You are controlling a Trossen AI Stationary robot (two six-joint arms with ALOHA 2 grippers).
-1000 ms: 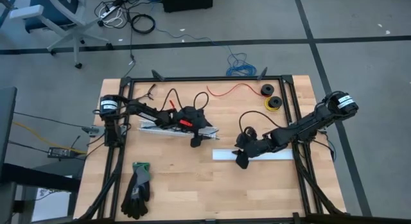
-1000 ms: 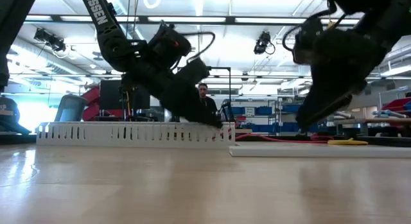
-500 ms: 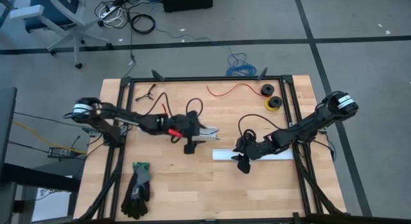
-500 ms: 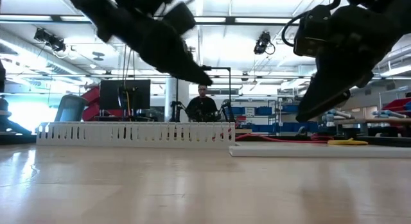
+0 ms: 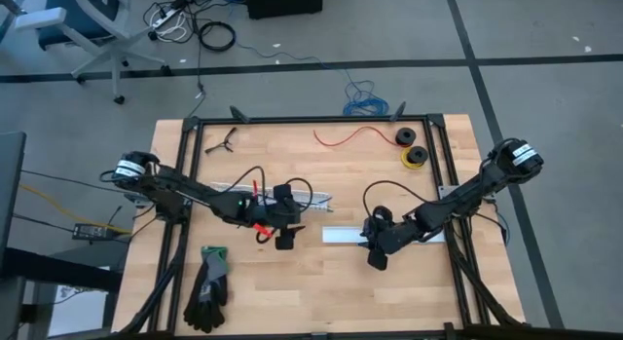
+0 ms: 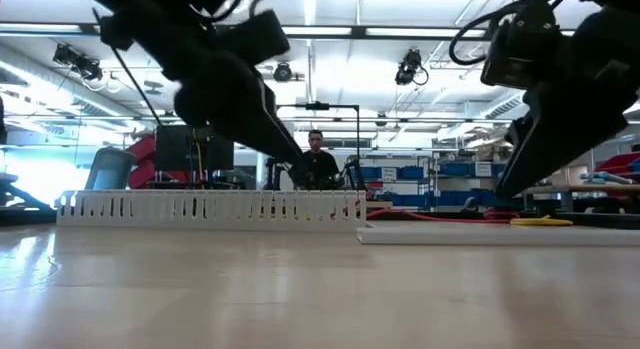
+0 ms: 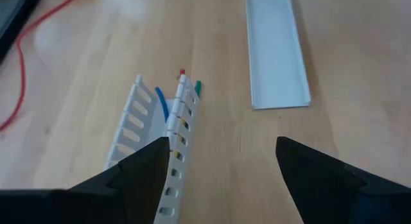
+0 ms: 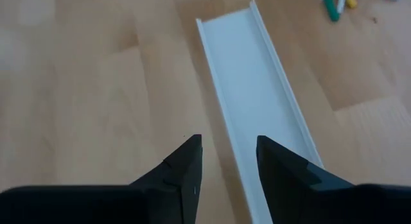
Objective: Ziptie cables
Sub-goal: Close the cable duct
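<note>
The left gripper [image 5: 289, 240] has pulled back off the slotted channel [image 7: 168, 150], fingers wide and empty, so it should re-centre over the cables [image 7: 187, 95] lying mid-surface inside it, while the right gripper [image 8: 226, 161], fingers narrow and empty, hovers over the cover strip [image 8: 253, 89].

I can't read any words, numbers or signs here. My arms have white band-like labels near their bases, but they are too small to read. The far room has shelves and lights, and nothing written there is clear enough to make out.
</note>
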